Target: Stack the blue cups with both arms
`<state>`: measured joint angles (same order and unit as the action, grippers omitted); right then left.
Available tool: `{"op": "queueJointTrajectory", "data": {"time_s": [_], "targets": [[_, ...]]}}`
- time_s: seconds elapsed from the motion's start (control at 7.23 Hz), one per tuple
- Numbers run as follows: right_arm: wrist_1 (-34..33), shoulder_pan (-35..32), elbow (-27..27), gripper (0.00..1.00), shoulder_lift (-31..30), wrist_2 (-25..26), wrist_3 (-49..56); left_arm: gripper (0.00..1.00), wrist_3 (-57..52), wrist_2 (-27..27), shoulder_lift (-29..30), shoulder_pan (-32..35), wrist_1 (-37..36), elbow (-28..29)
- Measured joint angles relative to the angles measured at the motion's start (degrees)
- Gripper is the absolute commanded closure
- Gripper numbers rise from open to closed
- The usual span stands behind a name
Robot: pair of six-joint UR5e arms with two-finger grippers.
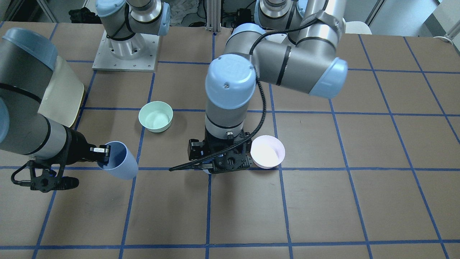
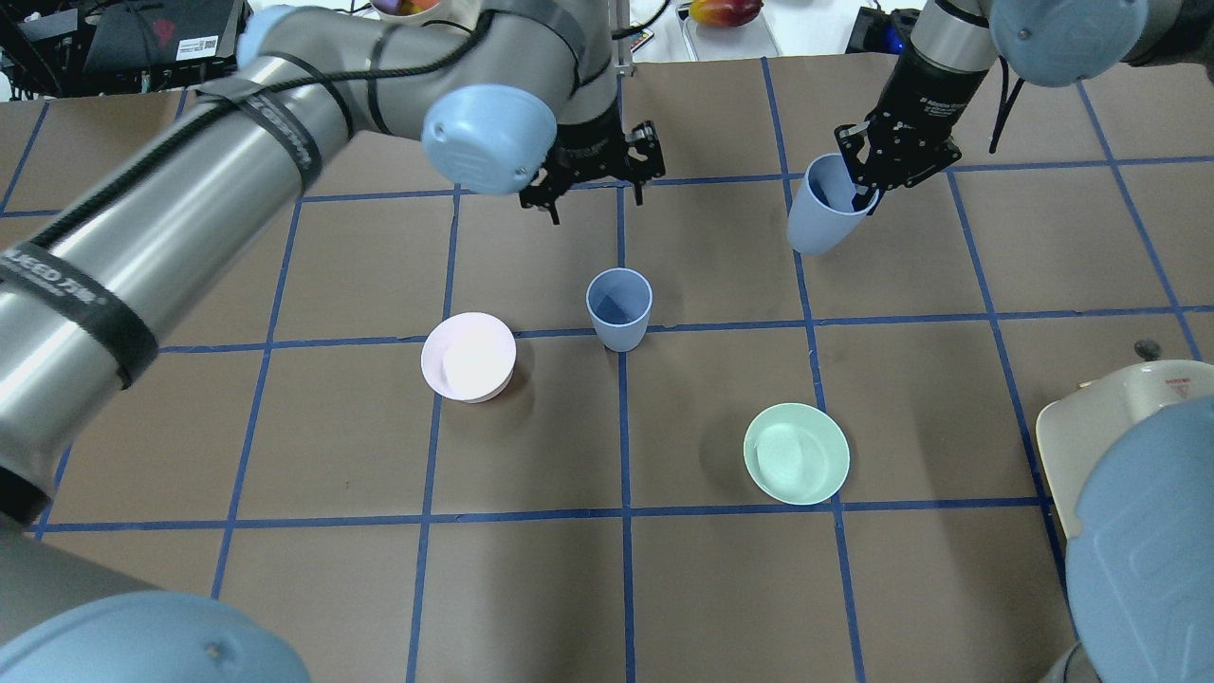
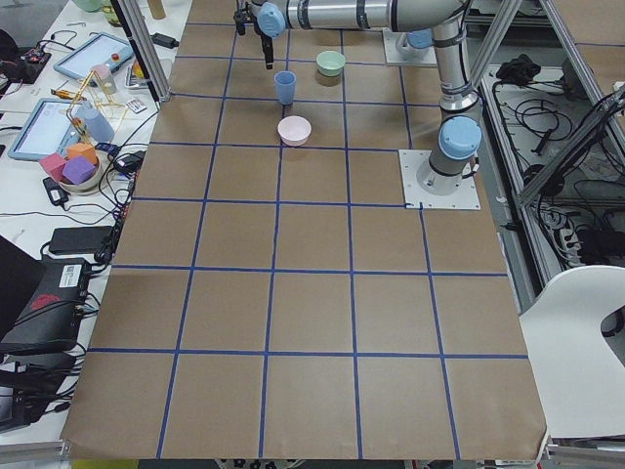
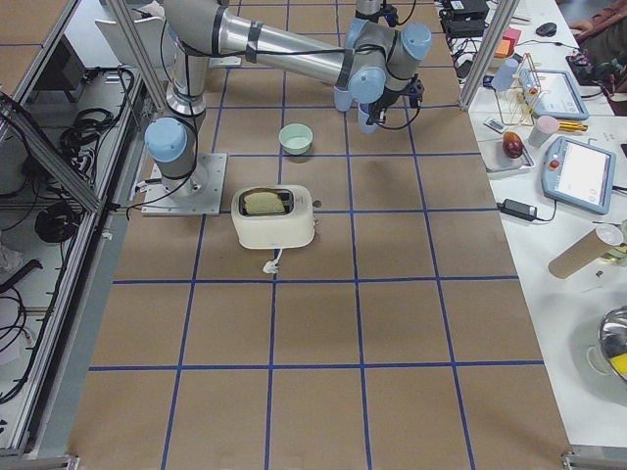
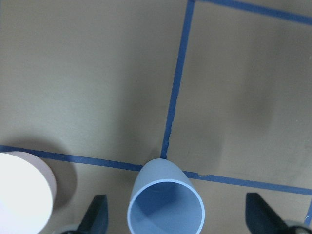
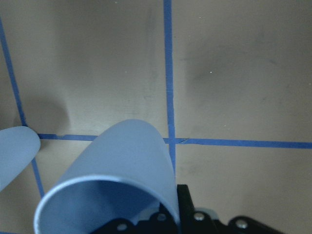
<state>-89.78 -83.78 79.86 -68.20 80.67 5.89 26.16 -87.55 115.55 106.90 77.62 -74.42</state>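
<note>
Periwinkle plastic is pinched at the rim between the fingers of my right gripper (image 2: 858,194): one blue cup (image 2: 818,213), tilted and clear of the table (image 2: 910,588). My left gripper (image 2: 596,201) hangs spread wide, holding nothing, above the other blue cup (image 2: 618,308). That one stands upright on a blue tape crossing (image 2: 623,329) near the pink bowl (image 2: 468,356).

Tilted blue cup (image 2: 812,226) in right pincer (image 2: 861,193)

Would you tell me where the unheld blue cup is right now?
In the overhead view, the free blue cup stands upright at table centre on a blue tape line, right of the pink bowl, under the open left pincer.
</note>
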Motion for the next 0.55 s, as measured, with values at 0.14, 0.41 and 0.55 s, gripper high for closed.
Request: {"op": "queueJointTrajectory", "data": {"time_s": [0.14,0.41,0.55], "targets": [[0.4,-1.8,0.0,1.0,-1.1,-1.4,-3.4,0.0,-4.9,0.0,-3.1,-2.6,5.5,1.7],[-1.0,-8.4,-0.2,1.0,-2.4,-2.1,-12.8,0.0,-9.4,-0.2,-10.8,-5.9,11.5,2.3],[-2.5,-12.1,-0.3,1.0,-2.9,-1.8,-17.3,0.0,-10.8,-1.1,-14.0,-7.2,12.5,0.2]]}}
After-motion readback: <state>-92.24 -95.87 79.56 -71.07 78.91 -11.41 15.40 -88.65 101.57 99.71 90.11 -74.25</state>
